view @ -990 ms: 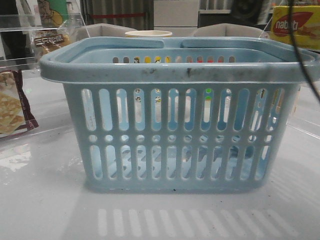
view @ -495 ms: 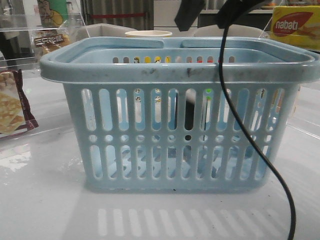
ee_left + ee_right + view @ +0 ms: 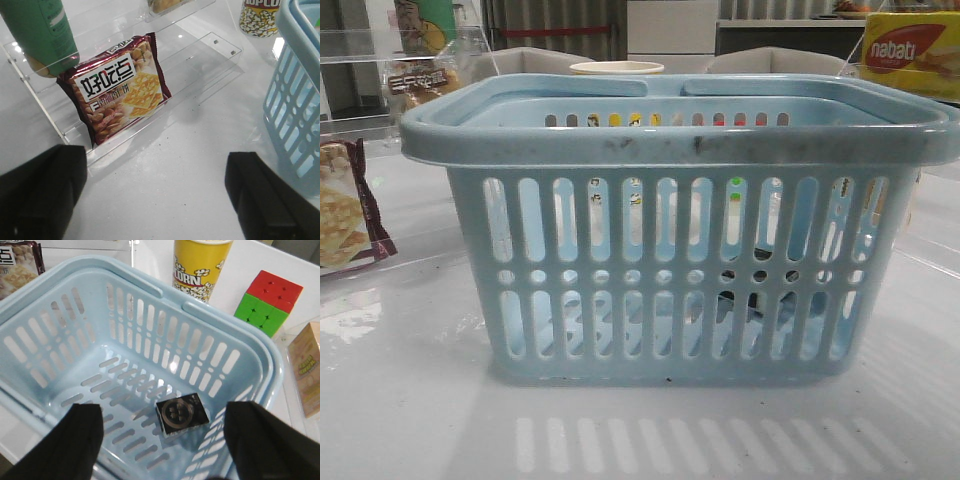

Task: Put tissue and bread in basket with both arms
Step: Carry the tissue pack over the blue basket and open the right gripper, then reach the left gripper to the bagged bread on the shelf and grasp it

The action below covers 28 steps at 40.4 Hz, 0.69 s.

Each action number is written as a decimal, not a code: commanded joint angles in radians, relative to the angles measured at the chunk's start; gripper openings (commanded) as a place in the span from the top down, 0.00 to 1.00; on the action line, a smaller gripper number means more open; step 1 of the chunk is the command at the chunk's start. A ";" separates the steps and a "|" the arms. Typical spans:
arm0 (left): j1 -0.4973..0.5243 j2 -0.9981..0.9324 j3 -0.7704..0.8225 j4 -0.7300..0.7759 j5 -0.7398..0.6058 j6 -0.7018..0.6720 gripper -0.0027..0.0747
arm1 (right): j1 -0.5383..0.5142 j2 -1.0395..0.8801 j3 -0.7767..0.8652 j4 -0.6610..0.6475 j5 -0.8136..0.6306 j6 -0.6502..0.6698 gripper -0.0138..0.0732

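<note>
The light-blue basket (image 3: 670, 140) stands mid-table; it also shows in the right wrist view (image 3: 60, 340) and at the edge of the left wrist view (image 3: 295, 100). The tissue (image 3: 182, 415), a small dark pack, lies on the basket floor and shows through the slots in the front view (image 3: 755, 300). My right gripper (image 3: 172, 450) is open and empty, drawn back from it. The bread (image 3: 417, 82) sits on the clear shelf at the back left. My left gripper (image 3: 150, 200) is open and empty over bare table between the shelf and the basket. Neither gripper shows in the front view.
A maroon-edged cracker packet (image 3: 117, 87) leans on the clear acrylic shelf (image 3: 200, 60) under a green bottle (image 3: 42, 35). A popcorn cup (image 3: 202, 267), a colour cube (image 3: 267, 302) and a yellow box (image 3: 910, 50) stand behind and to the right of the basket.
The right arm and its cable, over the basket half a second ago, have left the front view. The dark tissue pack now lies at the basket's floor on the right.
</note>
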 commanded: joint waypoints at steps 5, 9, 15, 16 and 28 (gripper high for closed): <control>-0.005 0.002 -0.027 -0.014 -0.087 -0.004 0.17 | 0.000 -0.185 0.147 -0.014 -0.063 -0.013 0.15; -0.005 0.002 -0.027 -0.014 -0.087 -0.004 0.17 | 0.000 -0.257 0.203 -0.014 -0.063 -0.013 0.15; -0.009 0.002 -0.034 -0.016 -0.091 -0.004 0.17 | 0.000 -0.323 0.241 -0.014 -0.060 -0.013 0.15; -0.012 0.002 -0.039 -0.016 -0.100 -0.004 0.17 | 0.000 -0.327 0.241 -0.014 -0.058 -0.013 0.15; -0.074 0.172 -0.214 -0.004 -0.130 -0.004 0.17 | 0.000 -0.325 0.241 -0.014 -0.059 -0.013 0.15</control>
